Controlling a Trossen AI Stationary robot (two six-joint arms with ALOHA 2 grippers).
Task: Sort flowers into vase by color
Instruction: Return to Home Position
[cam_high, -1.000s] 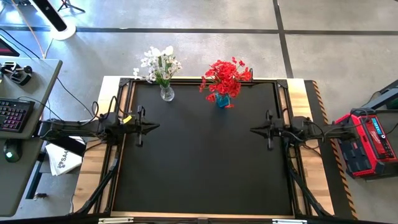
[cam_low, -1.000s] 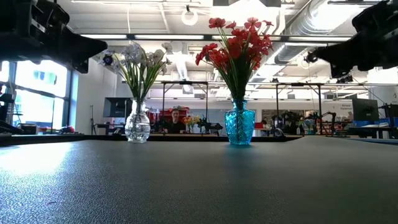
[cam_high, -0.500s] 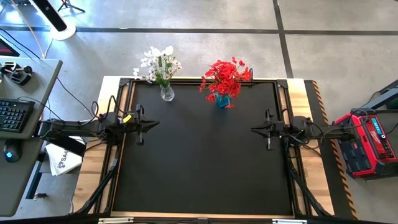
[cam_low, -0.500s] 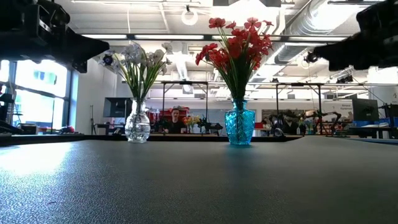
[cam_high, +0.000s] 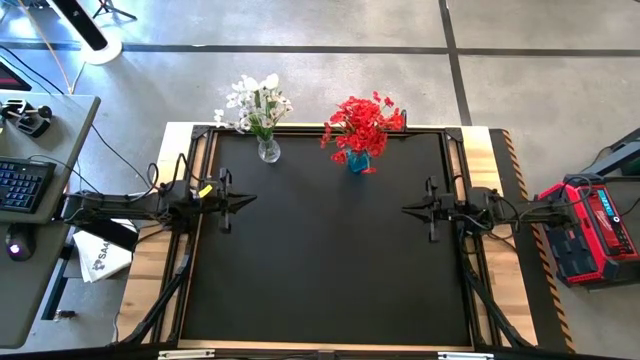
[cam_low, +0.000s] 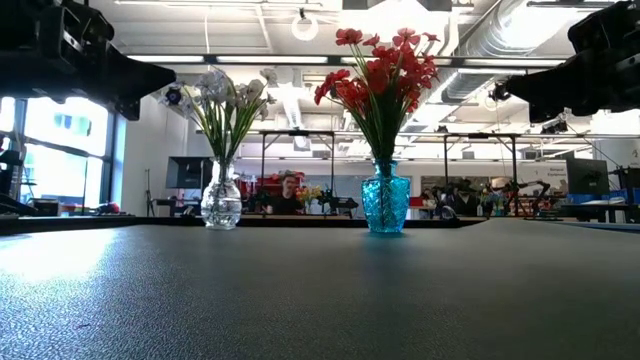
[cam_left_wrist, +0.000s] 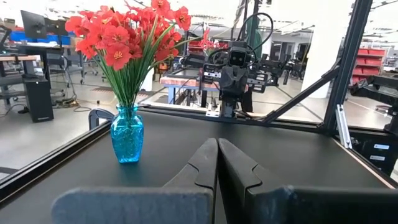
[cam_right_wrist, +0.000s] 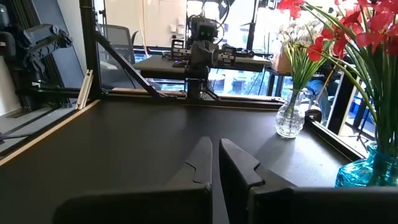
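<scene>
The white flowers (cam_high: 256, 100) stand with their stems in a clear glass vase (cam_high: 269, 151) at the table's far edge, left of middle; the vase (cam_low: 221, 201) rests on its base. The red flowers (cam_high: 362, 124) stand in a blue glass vase (cam_low: 385, 201) to its right, also on its base. My left gripper (cam_high: 250, 200) hovers shut over the table's left side, my right gripper (cam_high: 407, 209) shut over the right side, pointing at each other. Both hold nothing. Their own views show my left gripper (cam_left_wrist: 217, 144) and my right gripper (cam_right_wrist: 215, 147) with fingers together.
The black mat (cam_high: 330, 270) lies bare between and in front of the arms. A black frame rail (cam_high: 330, 130) runs along the far edge just behind the vases. A person (cam_low: 289, 192) sits far off in the room behind the table.
</scene>
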